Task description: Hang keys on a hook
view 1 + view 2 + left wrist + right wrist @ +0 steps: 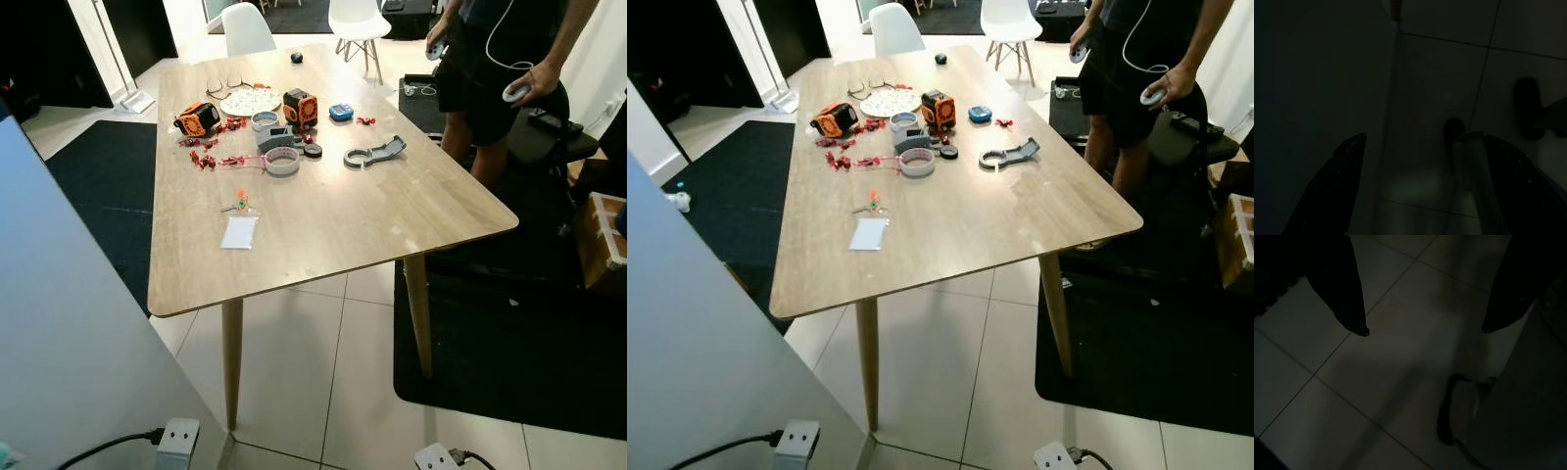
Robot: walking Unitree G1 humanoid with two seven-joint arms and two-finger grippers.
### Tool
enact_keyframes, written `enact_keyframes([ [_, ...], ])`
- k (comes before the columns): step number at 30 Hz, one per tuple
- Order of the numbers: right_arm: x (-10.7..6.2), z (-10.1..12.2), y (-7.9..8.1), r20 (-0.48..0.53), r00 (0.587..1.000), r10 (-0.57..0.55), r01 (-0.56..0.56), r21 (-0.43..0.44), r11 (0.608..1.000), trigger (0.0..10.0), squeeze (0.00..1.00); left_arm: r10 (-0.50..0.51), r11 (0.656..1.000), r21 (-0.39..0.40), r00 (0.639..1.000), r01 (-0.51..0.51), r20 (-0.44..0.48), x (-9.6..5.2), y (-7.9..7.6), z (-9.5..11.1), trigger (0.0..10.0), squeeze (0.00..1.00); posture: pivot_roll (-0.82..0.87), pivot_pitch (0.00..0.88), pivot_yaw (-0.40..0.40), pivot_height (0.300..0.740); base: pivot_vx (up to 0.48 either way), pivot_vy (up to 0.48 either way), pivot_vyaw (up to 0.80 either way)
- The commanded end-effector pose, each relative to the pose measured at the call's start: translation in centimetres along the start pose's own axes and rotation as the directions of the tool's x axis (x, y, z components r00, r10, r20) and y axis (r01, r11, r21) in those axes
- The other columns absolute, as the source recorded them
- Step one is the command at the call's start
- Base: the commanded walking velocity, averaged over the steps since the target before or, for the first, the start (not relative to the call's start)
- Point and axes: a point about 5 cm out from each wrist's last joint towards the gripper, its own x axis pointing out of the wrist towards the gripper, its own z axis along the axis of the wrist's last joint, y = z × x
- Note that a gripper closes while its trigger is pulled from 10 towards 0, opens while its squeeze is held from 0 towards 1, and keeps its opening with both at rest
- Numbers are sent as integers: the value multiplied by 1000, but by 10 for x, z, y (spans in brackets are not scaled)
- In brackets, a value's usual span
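Looking down from the robot's head at a light wooden rectangular surface (323, 225) on tapered legs, standing on pale floor tiles between two black rugs. The task's small bunch of keys with an orange tag (238, 203) lies on the near left part of the surface, just behind a flat white card (240, 232). No hook can be made out in these pictures, so where the keys should go cannot be told.

Further back, a loose group of parts sits together as if laid out for sorting: two orange and black cube-shaped gadgets (301, 106), a grey roll of tape (282, 161), scattered small red clips (208, 157), a round white plate (250, 102) and a grey curved plastic bracket (374, 152).

A person in dark shorts (490, 78) stands at the far right edge, holding a controller in each hand.

Both arms hang low and are moving, well away from the keys. The left hand (1420, 147) has its two black fingers spread apart over dim floor tiles. The right hand (1424, 330) is likewise spread, empty, above tiles. Judging by this, reaching for the keys has not begun.
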Motion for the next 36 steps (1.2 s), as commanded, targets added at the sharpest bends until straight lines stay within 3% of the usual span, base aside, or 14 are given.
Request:
enact_keyframes([
  [1,0,0,0,5,1000,2,-2,-15,1000,10000,0,1,1000,4,1000,-1,-23,-1,1,-6,10000,0,-127,22,99,740,0,-469,0],
  [4,0,1,-1,7,1000,1,-1,-19,1000,10000,0,-3,1000,2,1000,3,-24,-1,0,-6,10000,0,-126,19,98,740,0,-467,0],
  [24,0,4,-3,18,1000,-2,3,-28,1000,10000,0,19,1000,-24,999,-18,42,0,5,10,10000,0,-128,22,99,740,0,0,0],
  [31,0,5,-6,22,1000,-19,20,-23,1000,10000,0,36,999,-46,989,-30,146,-1,16,32,10000,0,-127,28,99,740,0,0,0],
  [32,0,5,-8,24,999,-24,25,-24,999,10000,0,54,997,-62,974,-41,221,-3,24,49,10000,0,-127,28,99,740,0,0,0],
  [36,-1,6,-9,27,999,-28,28,-26,999,10000,0,87,995,-74,953,-68,291,-8,37,66,10000,0,-127,28,99,740,0,0,0],
])
